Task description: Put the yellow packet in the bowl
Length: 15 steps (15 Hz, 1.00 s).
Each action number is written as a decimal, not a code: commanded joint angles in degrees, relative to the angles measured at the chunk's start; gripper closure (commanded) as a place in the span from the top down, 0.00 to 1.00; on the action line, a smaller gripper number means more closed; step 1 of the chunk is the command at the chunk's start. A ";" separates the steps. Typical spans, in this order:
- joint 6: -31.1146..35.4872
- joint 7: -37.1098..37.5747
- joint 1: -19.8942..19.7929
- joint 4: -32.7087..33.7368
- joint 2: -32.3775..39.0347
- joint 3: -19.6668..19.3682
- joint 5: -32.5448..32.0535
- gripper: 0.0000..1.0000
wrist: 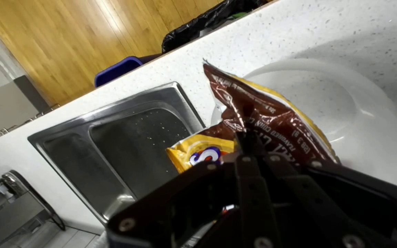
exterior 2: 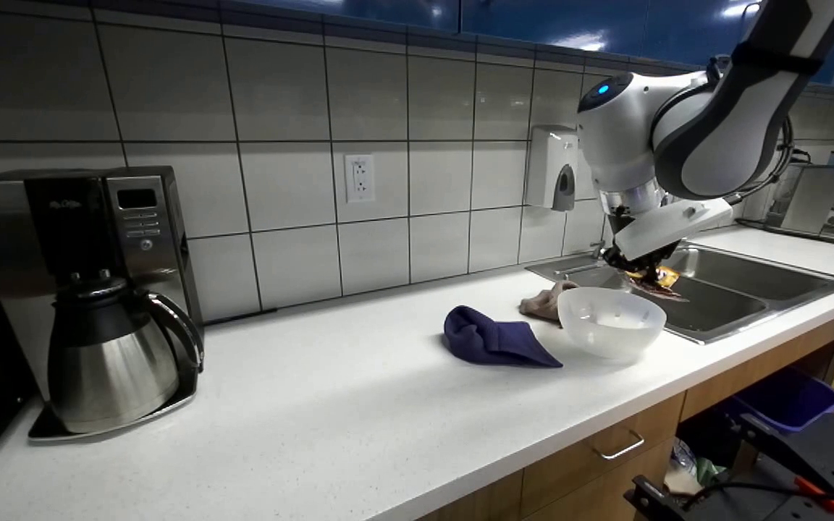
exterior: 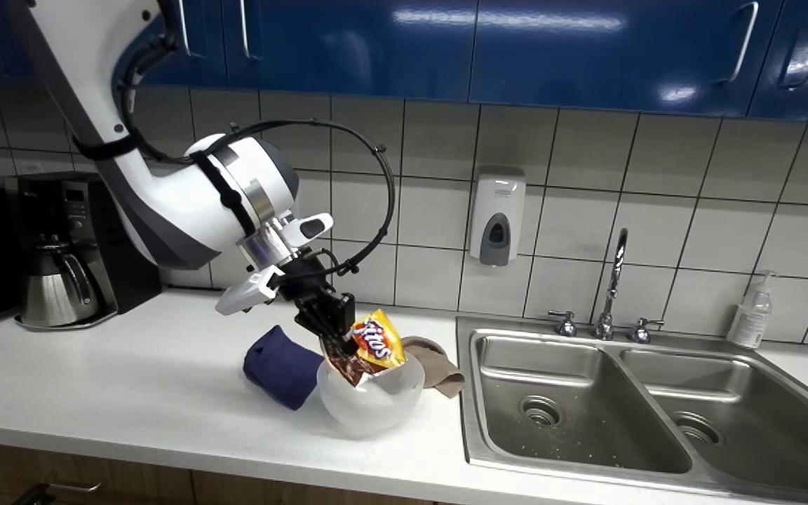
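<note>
The yellow and brown chip packet shows in both exterior views (exterior: pixel 380 339) (exterior 2: pixel 664 277) and in the wrist view (wrist: pixel 271 120). My gripper (exterior: pixel 345 344) is shut on it; the fingers also show in the wrist view (wrist: pixel 252 141). They pinch the packet near its middle, with a yellow part on one side and a large brown part on the other. The translucent white bowl (exterior: pixel 370 403) (exterior 2: pixel 609 322) (wrist: pixel 379 106) stands upright on the counter. The packet hangs over the bowl's sink-side rim, partly over the opening. Whether it touches the rim, I cannot tell.
A dark blue cloth (exterior: pixel 282 367) and a brown cloth (exterior: pixel 435 366) lie beside the bowl. The double sink (exterior: pixel 470 393) is close by, with a faucet (exterior: pixel 611 287). A soap dispenser (exterior: pixel 498 216) hangs on the wall. A coffee maker (exterior 2: pixel 113 304) stands farther along the counter.
</note>
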 commanded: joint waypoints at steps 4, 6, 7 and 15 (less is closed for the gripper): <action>-2.37 19.16 0.54 7.37 9.79 -0.07 -6.05 0.00; -3.11 22.67 0.96 9.34 12.67 0.05 -5.95 0.00; -3.50 23.93 1.16 10.44 14.21 0.14 -5.68 0.00; -5.78 27.20 2.01 17.60 23.45 0.83 -3.64 0.49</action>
